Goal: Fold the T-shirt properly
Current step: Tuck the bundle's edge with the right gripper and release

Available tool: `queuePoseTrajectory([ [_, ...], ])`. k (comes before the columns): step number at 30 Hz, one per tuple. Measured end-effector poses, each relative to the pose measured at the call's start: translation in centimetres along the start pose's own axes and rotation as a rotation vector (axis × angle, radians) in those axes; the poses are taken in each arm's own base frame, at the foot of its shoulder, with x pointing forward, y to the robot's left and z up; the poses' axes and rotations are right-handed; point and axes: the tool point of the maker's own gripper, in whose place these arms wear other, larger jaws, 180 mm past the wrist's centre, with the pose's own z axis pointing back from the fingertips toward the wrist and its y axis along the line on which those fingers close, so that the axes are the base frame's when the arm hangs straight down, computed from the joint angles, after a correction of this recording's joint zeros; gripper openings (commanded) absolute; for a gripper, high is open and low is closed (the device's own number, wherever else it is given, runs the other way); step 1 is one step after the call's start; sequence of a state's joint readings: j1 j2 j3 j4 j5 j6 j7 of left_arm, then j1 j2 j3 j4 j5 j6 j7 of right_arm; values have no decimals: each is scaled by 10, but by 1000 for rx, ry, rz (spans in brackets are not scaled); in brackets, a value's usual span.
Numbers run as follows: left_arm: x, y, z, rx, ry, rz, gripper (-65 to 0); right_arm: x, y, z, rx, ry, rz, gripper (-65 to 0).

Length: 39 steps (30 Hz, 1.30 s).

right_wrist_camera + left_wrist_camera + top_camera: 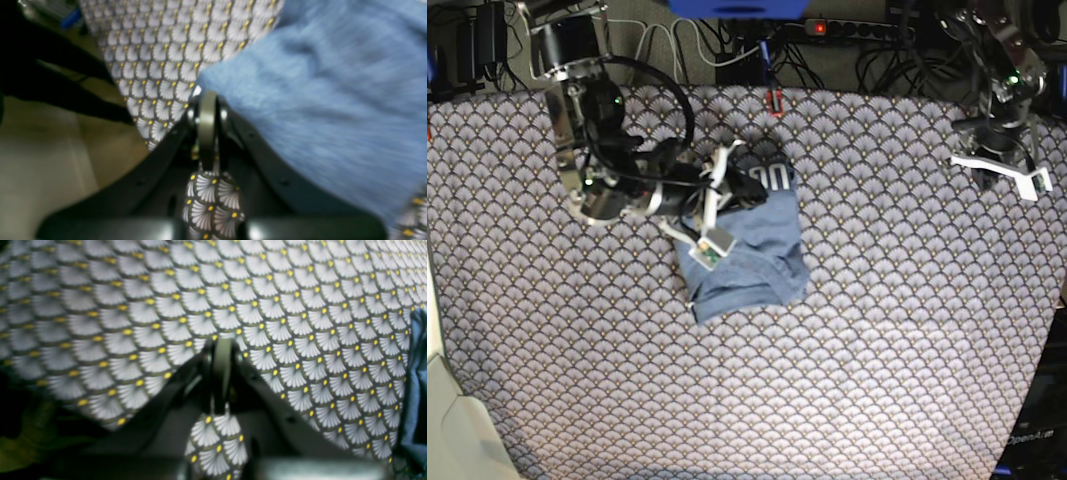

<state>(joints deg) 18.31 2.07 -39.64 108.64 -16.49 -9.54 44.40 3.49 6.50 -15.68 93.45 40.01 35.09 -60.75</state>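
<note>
Slate-blue heathered cotton T-shirt [749, 245] lies bunched into a rough compact rectangle near the worktop's middle, slightly toward the far edge, long axis running far-to-near, white lettering showing at its far end. Right gripper [712, 240] sits over the shirt's left margin, jaws closed with nothing held; blue cloth lies just beside them. Left gripper [999, 170] hangs well apart near the far right corner, jaws closed, empty. Right arm is nearer. Fan-scale patterned tablecloth [907, 330] covers the worktop.

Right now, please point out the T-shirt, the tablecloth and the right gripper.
T-shirt [752, 262]: base view, middle of the folded blue cloth.
Tablecloth [897, 330]: base view, bare patterned part right of the shirt.
Right gripper [207, 100]: right wrist view, tip of the shut fingers.
</note>
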Motion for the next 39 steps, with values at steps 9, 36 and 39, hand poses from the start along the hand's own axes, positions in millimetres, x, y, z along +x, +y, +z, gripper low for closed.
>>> queuePoseTrajectory([
  [9,-16,7,16,14,35,-29,-647,-30,-23,-20,18,4,-134,-650],
  [36,-47,23,31,44,119,-60,-647,2,-43,54,-155,17,88,-650],
  [39,-66,30,41,47,174,-84,-647,-23,-59,78,-228,48,40,-650],
])
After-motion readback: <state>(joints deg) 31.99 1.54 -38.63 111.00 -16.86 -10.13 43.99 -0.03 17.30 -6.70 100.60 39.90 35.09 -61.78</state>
